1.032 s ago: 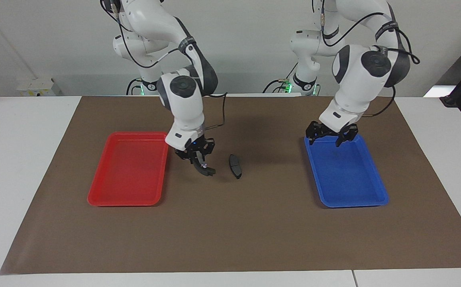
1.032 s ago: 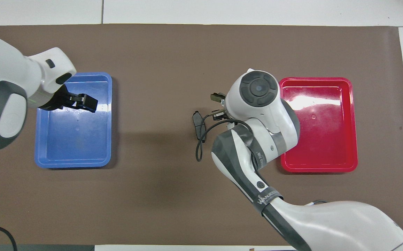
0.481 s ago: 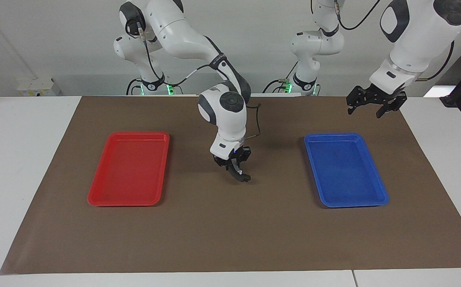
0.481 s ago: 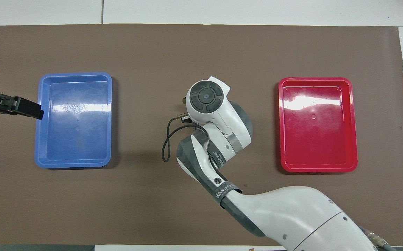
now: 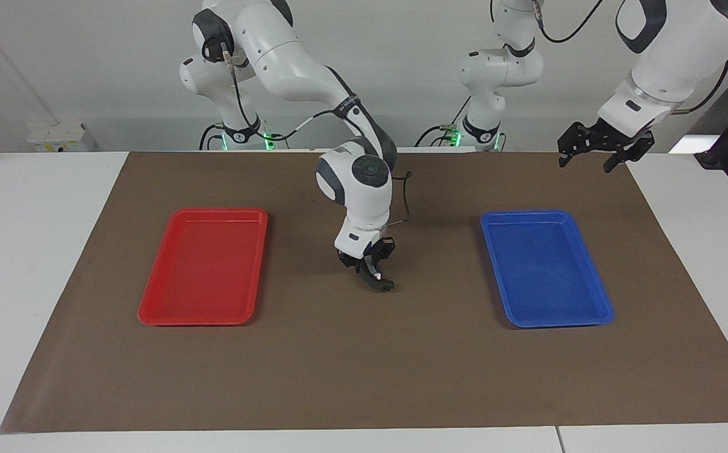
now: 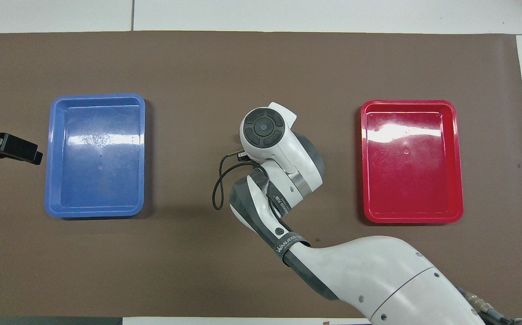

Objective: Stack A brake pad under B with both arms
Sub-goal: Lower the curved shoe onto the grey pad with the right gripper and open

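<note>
My right gripper [image 5: 373,275] is shut on the B pad [image 5: 384,284], a black crescent with a small white-pink spot. It holds the pad low at the middle of the brown mat [image 5: 364,365], between the two trays. The A brake pad is hidden under that gripper and pad in the facing view. In the overhead view the right arm's wrist [image 6: 264,128] covers both pads and the gripper. My left gripper [image 5: 585,165] is open and empty, raised over the mat's edge at the left arm's end; it also shows in the overhead view [image 6: 35,155].
An empty red tray [image 5: 203,318] lies toward the right arm's end and an empty blue tray [image 5: 555,321] toward the left arm's end. A black cable [image 6: 218,189] loops from the right wrist.
My right gripper carried the B pad from beside the red tray to the spot where the A pad lay and lowered there. My left gripper rose from over the blue tray and drew back.
</note>
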Controlling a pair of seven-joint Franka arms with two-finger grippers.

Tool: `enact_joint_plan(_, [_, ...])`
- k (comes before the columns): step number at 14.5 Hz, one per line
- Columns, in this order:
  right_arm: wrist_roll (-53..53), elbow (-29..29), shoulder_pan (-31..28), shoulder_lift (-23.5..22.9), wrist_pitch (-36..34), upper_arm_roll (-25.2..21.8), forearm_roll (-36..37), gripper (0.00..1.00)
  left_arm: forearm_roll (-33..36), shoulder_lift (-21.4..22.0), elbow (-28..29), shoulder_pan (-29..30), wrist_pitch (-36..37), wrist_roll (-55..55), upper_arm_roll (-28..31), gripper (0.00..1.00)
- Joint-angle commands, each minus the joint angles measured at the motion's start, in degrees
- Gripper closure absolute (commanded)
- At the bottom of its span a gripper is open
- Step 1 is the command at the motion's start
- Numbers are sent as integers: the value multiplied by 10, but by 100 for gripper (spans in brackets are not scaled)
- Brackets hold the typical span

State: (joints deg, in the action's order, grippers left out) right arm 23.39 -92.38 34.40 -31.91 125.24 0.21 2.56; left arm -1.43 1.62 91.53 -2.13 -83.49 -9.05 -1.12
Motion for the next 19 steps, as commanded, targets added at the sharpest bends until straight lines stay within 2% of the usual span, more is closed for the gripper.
enact_joint_plan(1, [2, -3, 1, 3, -6, 1, 16, 100, 3, 14, 12, -1, -8, -8, 2, 2])
enact_joint_plan(10, [2, -15, 3, 5, 4, 1, 16, 100, 2, 13, 12, 3, -15, -4, 2, 2])
enact_joint_plan(12, [2, -19, 4, 6, 5, 1, 16, 97, 2, 13, 12, 3, -14, -4, 2, 2])
enact_joint_plan(13, [2, -20, 5, 6, 5, 1, 16, 91, 2, 13, 12, 3, -13, -4, 2, 2])
enact_joint_plan(14, [2, -24, 6, 7, 6, 1, 16, 62, 2, 13, 12, 3, -14, -4, 2, 2])
enact_joint_plan(15, [6, -30, 8, 9, 9, 1, 15, 20, 2, 13, 12, 3, -15, -4, 2, 2])
enact_joint_plan(16, [6, -36, 16, 11, 16, 1, 15, 0, 2, 14, 13, 3, -15, -3, 2, 2])
enact_joint_plan(19, [5, -35, 18, 14, 0, 1, 16, 0, 3, 11, 13, 2, -35, -2, 3, 2])
